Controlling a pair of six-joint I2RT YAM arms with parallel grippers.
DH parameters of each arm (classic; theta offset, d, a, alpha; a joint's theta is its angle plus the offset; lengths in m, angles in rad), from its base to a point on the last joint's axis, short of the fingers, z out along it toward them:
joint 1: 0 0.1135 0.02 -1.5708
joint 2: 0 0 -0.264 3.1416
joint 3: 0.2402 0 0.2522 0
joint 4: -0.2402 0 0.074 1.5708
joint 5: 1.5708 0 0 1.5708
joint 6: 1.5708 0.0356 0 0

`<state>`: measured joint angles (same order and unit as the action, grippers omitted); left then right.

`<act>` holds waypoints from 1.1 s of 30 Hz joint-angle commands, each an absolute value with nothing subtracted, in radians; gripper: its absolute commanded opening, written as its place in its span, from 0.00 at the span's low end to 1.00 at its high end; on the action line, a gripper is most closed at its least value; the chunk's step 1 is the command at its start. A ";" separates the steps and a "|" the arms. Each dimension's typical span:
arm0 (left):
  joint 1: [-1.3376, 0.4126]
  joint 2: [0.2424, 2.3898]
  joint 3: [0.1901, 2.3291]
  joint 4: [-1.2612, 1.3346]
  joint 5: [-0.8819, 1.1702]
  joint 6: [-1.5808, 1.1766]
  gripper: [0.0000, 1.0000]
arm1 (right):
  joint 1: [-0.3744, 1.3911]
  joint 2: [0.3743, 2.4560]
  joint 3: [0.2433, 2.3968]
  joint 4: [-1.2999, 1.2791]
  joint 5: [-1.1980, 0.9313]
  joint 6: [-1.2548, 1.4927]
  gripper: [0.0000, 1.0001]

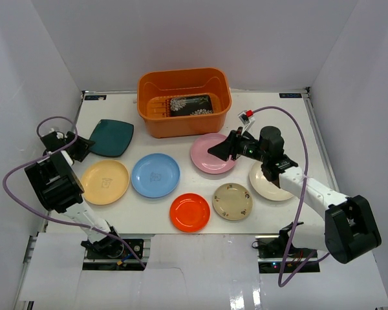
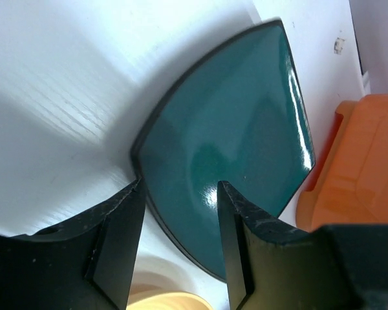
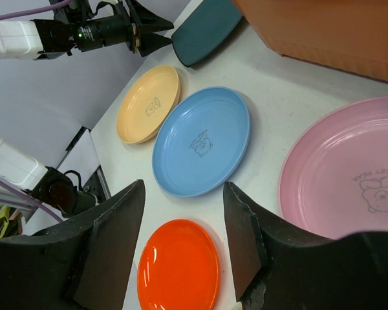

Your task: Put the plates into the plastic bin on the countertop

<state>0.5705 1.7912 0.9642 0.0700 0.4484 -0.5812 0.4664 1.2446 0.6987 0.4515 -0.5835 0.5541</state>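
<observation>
The orange plastic bin (image 1: 184, 102) stands at the back of the white countertop (image 1: 291, 123) with the black flowered plate (image 1: 191, 105) inside. The teal square plate (image 1: 111, 137) lies at the left. My left gripper (image 1: 85, 145) is open at its left corner; in the left wrist view the gripper (image 2: 180, 194) straddles the teal plate's (image 2: 226, 135) edge. My right gripper (image 1: 215, 152) is open and empty above the pink plate. The blue (image 1: 155, 175), tan-yellow (image 1: 105, 181), red (image 1: 189, 212), beige patterned (image 1: 232, 201) and cream (image 1: 270, 181) plates lie on the countertop.
White wall panels enclose the countertop on three sides. The right wrist view shows the gripper (image 3: 184, 200) over the gap between the blue (image 3: 200, 142), red (image 3: 179, 268) and pink (image 3: 349, 174) plates. A purple cable loops over each arm.
</observation>
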 commanded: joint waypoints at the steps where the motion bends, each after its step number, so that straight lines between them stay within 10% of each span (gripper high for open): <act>1: 0.574 1.810 0.971 0.103 0.456 -0.552 0.58 | 0.471 1.244 0.692 0.511 -0.595 0.551 0.57; 23: 0.580 1.956 0.939 0.276 0.535 -0.630 0.56 | 0.479 1.269 0.701 0.499 -0.583 0.538 0.57; 33: 0.580 2.020 0.881 0.452 0.586 -0.730 0.17 | 0.489 1.302 0.710 0.503 -0.569 0.537 0.57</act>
